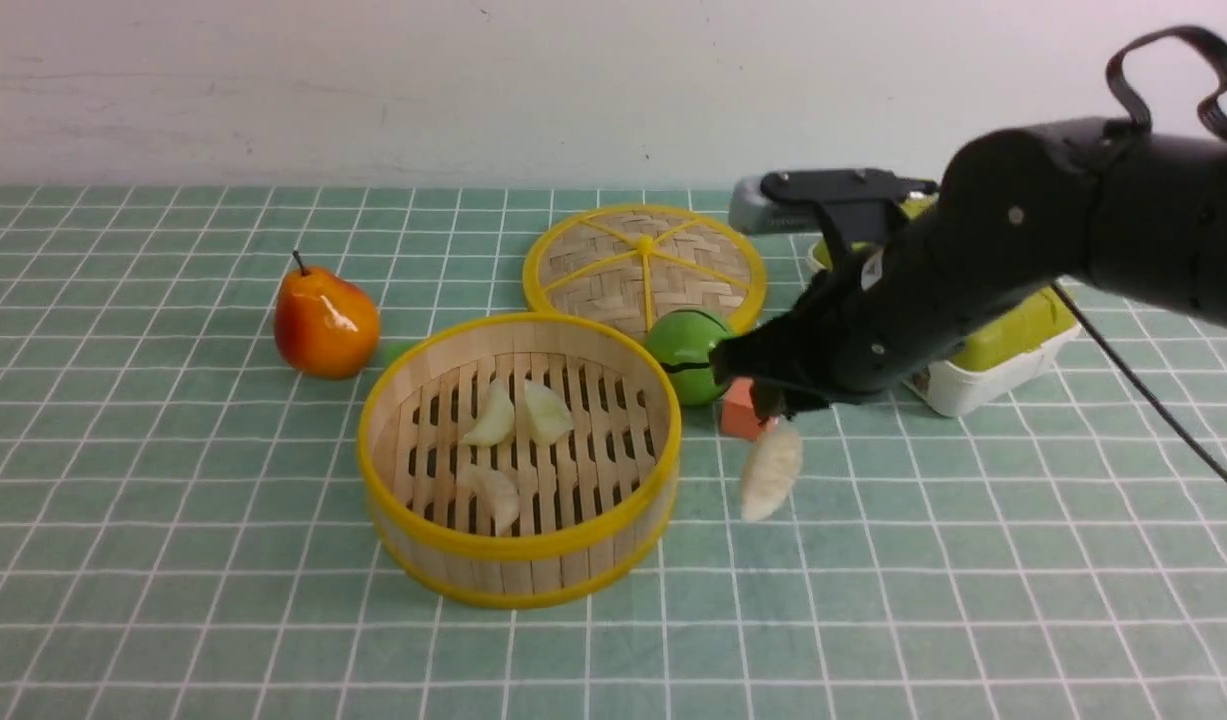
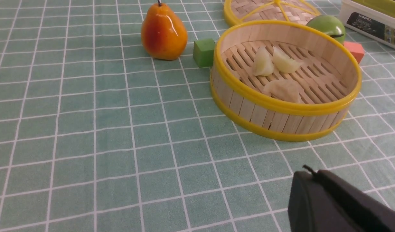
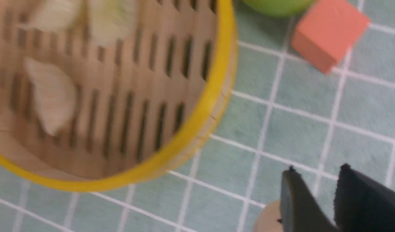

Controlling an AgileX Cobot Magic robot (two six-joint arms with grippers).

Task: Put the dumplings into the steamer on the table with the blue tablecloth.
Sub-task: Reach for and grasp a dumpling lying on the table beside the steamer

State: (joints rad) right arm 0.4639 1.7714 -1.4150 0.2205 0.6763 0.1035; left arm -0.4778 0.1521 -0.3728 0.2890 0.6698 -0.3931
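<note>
1 pear (image 1: 325, 322): orange-red shading to yellow, dark stem, upright.
1 green cube (image 2: 203, 52): just beside the pear.
1 woven lid (image 1: 643, 268): flat, round, yellow rim and spokes, lying toward the rear.
1 green apple (image 1: 688, 352): at the lid's front edge.
1 salmon-orange block (image 1: 741, 410): just beside the apple, partly hidden.
1 white box (image 1: 983, 375): yellow-green top, label reading "MODEL", right side.
Pale wall (image 1: 473, 80) behind.

You are facing a plain, faintly scuffed off-white wall (image 1: 373, 90) rising behind the worktop (image 1: 123, 500); soft light is falling evenly.
</note>
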